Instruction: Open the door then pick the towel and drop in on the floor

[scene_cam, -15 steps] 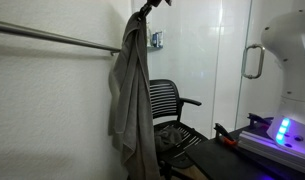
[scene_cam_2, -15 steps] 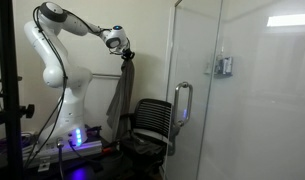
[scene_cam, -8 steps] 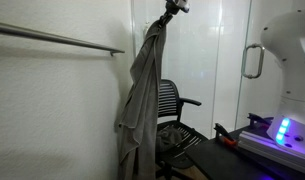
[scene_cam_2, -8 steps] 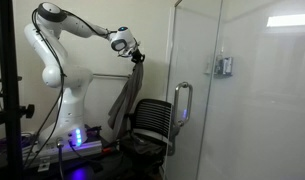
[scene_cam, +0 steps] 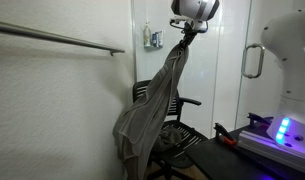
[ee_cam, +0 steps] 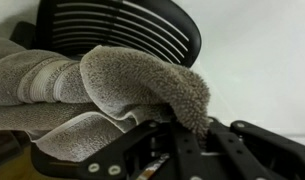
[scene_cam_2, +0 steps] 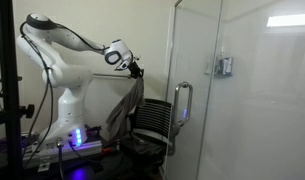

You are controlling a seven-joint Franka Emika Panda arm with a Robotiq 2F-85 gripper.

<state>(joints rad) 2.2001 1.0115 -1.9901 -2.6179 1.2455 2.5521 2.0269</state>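
1. Black robot gripper (scene_cam: 185, 31) is clamped shut on the top end of the grey terry towel (scene_cam: 152, 112).
2. Towel hangs slanted in the air, in front of the black mesh office chair (scene_cam: 184, 100).
3. Clear glass door (scene_cam: 232, 85) is off to the side.

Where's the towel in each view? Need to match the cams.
Exterior view: towel centre, hanging diagonally from the gripper down-left.
Exterior view: towel left of centre, below the gripper.
Wrist view: towel fills left and middle.
Shared landmark: black mesh chair.
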